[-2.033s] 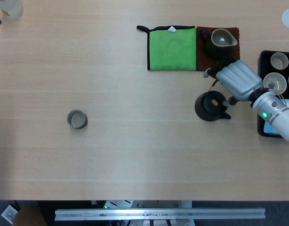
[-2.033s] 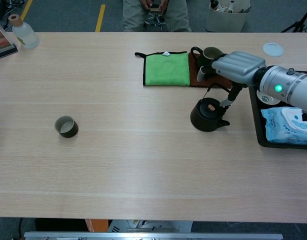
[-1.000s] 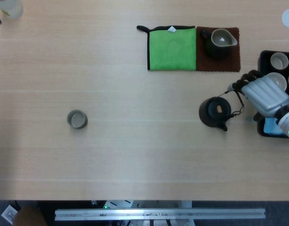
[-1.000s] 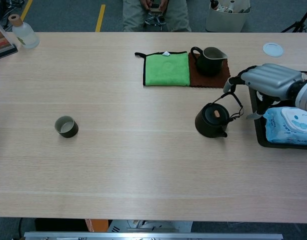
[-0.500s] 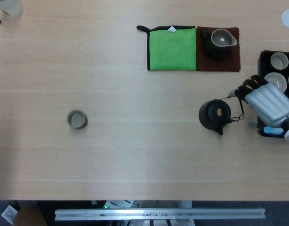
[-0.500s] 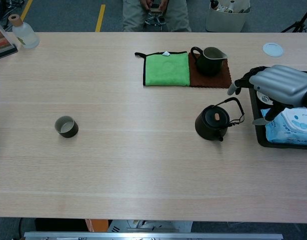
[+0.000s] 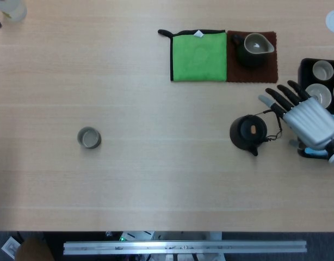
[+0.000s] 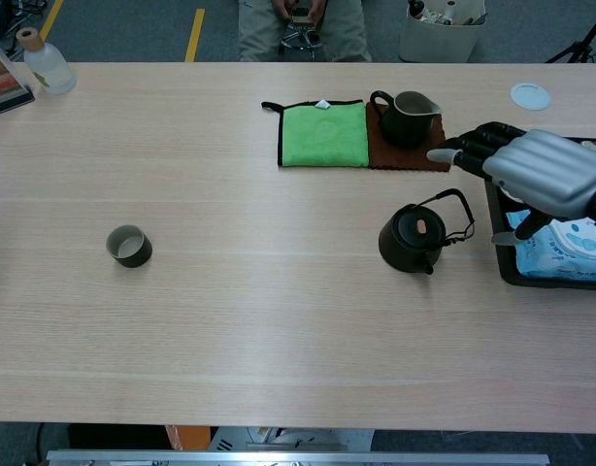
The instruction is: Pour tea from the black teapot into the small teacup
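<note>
Your right hand [image 7: 308, 119] hovers at the right edge of the frame with its fingers [image 7: 278, 99] spread and pointing up-left, holding nothing; the left hand is not in either view. The teapot [image 7: 247, 132] sits on the worktop [image 7: 156, 174] just to the left of that hand, close but apart from it. Its wire handle [image 8: 455, 209] stands up over the lid on the side nearer your fingertips, and its spout points toward the lower right of the head view. In the chest view the fingertips [image 8: 444, 154] sit above and to the right of the handle, not touching it. So the reach is short, I judge: down and left, to get the fingers under the handle.

The teacup [image 7: 89, 138] is far off at the left of the frame, well apart from the teapot, with open worktop between them. Once you have the pot, the carry runs leftward across the picture. Only the right hand is placed for this.
</note>
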`<state>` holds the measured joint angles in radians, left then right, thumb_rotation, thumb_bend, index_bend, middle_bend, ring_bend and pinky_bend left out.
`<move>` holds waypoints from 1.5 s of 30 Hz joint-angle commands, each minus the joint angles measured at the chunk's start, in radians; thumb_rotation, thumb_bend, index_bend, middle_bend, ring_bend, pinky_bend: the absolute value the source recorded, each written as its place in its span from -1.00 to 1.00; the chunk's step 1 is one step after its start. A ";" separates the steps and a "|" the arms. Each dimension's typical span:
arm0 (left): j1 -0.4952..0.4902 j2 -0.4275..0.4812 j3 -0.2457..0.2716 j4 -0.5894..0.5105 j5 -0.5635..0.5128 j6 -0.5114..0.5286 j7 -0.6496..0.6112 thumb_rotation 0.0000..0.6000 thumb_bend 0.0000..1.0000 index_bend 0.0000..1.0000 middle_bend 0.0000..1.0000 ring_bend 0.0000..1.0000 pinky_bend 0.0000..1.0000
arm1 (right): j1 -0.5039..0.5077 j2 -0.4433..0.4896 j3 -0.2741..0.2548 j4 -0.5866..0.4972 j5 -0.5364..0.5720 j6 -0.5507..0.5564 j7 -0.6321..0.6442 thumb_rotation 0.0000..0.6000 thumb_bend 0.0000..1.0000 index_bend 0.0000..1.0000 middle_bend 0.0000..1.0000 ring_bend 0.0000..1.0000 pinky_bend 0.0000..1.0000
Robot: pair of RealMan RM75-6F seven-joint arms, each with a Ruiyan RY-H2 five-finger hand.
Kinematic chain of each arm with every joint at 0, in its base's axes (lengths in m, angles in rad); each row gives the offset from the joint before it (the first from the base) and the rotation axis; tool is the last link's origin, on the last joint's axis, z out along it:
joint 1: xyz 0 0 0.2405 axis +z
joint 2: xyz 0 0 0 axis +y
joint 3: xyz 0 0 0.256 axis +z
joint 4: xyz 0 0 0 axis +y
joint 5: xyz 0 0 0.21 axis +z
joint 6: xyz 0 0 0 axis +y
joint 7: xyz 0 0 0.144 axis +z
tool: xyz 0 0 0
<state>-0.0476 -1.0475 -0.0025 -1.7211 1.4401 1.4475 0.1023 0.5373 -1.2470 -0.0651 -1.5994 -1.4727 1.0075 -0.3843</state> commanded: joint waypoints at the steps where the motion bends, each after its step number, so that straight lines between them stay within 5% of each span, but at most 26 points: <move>1: 0.000 0.000 0.000 -0.001 -0.001 -0.001 0.001 1.00 -0.51 -0.35 -0.45 -0.54 -0.56 | 0.010 -0.020 0.022 0.036 0.026 -0.021 0.001 1.00 -1.00 -1.00 -0.89 -1.00 -0.99; 17: 0.006 0.005 0.000 -0.006 -0.014 -0.003 0.004 1.00 -0.51 -0.35 -0.45 -0.54 -0.56 | 0.091 -0.126 0.101 0.161 0.109 -0.115 -0.019 1.00 -1.00 -1.00 -0.89 -1.00 -0.99; 45: 0.018 0.013 0.007 0.003 -0.007 0.000 -0.023 1.00 -0.51 -0.36 -0.45 -0.54 -0.56 | 0.071 -0.051 -0.001 -0.028 0.051 -0.124 -0.101 1.00 -1.00 -1.00 -0.89 -1.00 -0.99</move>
<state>-0.0299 -1.0342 0.0046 -1.7188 1.4330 1.4477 0.0795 0.6097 -1.2997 -0.0619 -1.6227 -1.4170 0.8830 -0.4844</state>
